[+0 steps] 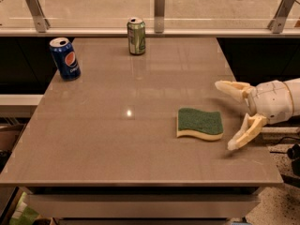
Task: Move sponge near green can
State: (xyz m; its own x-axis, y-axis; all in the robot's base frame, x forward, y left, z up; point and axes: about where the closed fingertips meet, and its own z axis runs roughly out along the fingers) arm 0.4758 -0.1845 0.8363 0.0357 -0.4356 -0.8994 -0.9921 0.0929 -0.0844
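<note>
The sponge [200,123] lies flat on the grey table [117,139], right of centre, dark green top up over pale yellow foam. The green can [136,36] stands upright at the table's far edge, well away from the sponge. My gripper [227,116] comes in from the right edge of the view, just right of the sponge and apart from it. Its two pale fingers [232,89] are spread wide open and hold nothing.
A blue Pepsi can [65,58] stands upright near the far left corner. A glass barrier on metal posts [160,4] runs behind the table. The table's right edge lies under the gripper, with floor and a cable [281,139] beyond.
</note>
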